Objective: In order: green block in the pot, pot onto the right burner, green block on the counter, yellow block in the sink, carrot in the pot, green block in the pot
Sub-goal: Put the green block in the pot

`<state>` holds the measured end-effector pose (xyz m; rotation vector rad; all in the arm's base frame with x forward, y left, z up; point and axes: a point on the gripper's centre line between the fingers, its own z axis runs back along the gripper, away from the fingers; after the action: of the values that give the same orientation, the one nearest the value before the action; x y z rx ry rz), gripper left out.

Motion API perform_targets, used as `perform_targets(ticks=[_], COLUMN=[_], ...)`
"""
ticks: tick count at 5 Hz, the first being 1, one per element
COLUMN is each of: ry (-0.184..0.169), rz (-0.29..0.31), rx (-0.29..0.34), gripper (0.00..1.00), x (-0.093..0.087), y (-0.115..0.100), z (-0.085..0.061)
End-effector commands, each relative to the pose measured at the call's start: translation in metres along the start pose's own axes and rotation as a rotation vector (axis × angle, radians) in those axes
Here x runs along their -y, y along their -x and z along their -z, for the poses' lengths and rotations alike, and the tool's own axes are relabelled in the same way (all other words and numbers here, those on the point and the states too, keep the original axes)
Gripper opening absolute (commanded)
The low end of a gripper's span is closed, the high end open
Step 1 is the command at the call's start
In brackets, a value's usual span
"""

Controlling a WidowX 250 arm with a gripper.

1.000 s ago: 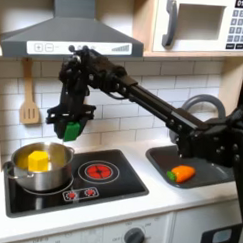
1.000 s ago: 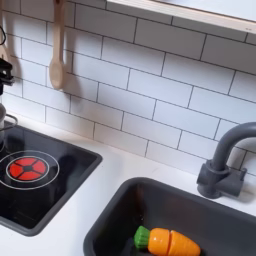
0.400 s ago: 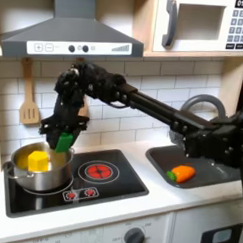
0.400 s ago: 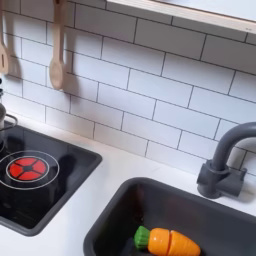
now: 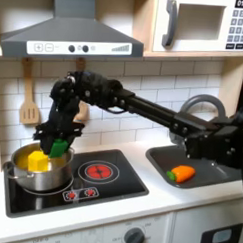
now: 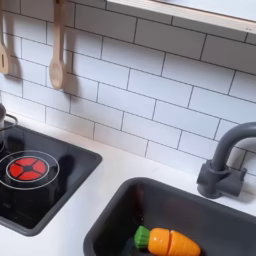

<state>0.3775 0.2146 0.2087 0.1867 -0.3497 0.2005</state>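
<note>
In the first exterior view my gripper [image 5: 57,146] hangs just above the steel pot [image 5: 38,169] and is shut on the green block [image 5: 58,148], which sits at the pot's rim height over its right half. The yellow block [image 5: 37,162] lies inside the pot, to the left of the green block. The pot stands on the left burner of the black stovetop. The orange carrot [image 5: 180,173] lies in the dark sink [image 5: 219,174]; in the second exterior view the carrot [image 6: 166,241] rests at the bottom of the sink [image 6: 110,222], green end to the second exterior view's left.
The right burner [image 5: 96,171] glows red beside the pot; the same red-ringed burner [image 6: 26,167] appears in the second exterior view. A wooden spatula [image 5: 30,108] hangs on the tiled wall. The faucet [image 6: 222,160] stands behind the sink. Pale counter [image 6: 90,195] runs between stove and sink.
My gripper has come down and to the first exterior view's left with the green block, from above the stove to just over the pot. The arm's tip has left the second exterior view.
</note>
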Motion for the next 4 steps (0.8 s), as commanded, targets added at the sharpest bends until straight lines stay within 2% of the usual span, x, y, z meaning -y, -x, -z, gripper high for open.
perform_targets(ticks=[1, 2, 4], ry=[0.0, -0.013, -0.013], rz=[0.005, 0.008, 0.024], rx=[0.017, 0.005, 0.008], gripper=[1.0, 1.0, 1.0], x=[-0.0068, -0.0096, -0.0056], y=[0.0017, 0.0041, 0.0061], z=[-0.0056, -0.0024, -0.0002])
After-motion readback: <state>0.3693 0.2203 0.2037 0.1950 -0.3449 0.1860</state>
